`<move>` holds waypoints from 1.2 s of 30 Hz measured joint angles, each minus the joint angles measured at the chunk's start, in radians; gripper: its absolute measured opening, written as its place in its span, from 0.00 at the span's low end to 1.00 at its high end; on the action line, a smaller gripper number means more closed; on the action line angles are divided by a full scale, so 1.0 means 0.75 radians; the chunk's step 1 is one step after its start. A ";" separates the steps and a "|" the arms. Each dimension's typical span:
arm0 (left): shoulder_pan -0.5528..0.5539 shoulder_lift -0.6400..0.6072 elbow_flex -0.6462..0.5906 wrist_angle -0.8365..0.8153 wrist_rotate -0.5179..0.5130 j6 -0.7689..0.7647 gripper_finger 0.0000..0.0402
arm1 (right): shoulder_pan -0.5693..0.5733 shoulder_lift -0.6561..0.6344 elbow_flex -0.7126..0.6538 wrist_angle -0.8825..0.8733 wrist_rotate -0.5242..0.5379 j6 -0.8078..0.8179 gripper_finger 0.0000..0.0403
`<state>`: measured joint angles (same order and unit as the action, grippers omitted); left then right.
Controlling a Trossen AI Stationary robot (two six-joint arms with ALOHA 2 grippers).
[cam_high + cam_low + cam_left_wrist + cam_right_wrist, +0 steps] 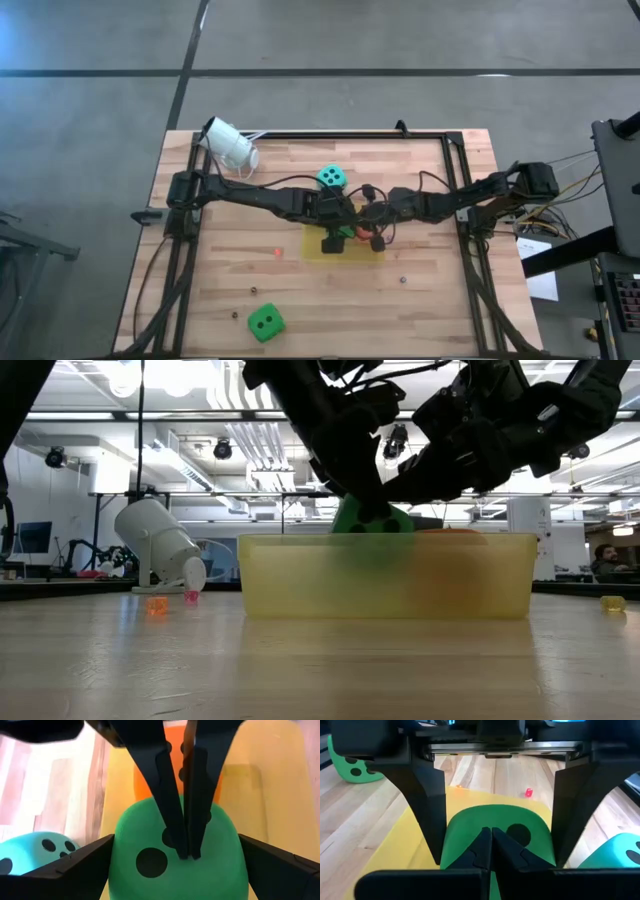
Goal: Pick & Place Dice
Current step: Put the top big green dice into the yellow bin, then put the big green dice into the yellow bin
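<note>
Green die (175, 855) is sitting in the yellow tray (385, 575) mid-tabletop, right next to the orange-red die (172, 757), and the left hand (175, 870) straddles it with fingers spread wide, so it looks like the drop-off step, not a pick. Right hand (491, 845) is pinched fully closed on nothing, its tips pressed against the top of that same die as if steadying it. Next move, I'd guess: both hands lift clear without dragging it out, then go for the teal die (332, 177) just behind the tray or the other green die (265, 322) near the front edge
</note>
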<state>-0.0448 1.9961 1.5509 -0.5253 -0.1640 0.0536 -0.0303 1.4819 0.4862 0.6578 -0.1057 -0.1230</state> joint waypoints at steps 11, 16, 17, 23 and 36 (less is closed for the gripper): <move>-0.001 0.000 -0.001 0.052 0.000 0.055 0.99 | -0.001 0.065 0.001 -0.016 0.001 0.057 0.02; -0.001 0.000 0.000 0.035 0.000 0.059 0.99 | -0.001 0.096 0.001 -0.016 0.002 0.061 0.02; -0.001 0.000 0.000 0.033 0.000 0.060 0.99 | -0.001 0.095 0.001 -0.018 0.004 0.061 0.02; -0.001 -0.014 0.002 -0.037 0.000 0.063 0.99 | -0.001 0.025 0.000 -0.032 0.005 0.036 0.02; -0.003 -0.166 -0.002 -0.265 0.000 0.049 0.99 | 0.019 -0.196 -0.010 -0.292 0.000 -0.012 0.02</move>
<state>-0.0467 1.8718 1.5497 -0.7241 -0.1640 0.0906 -0.0160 1.3347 0.4789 0.4390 -0.1055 -0.1318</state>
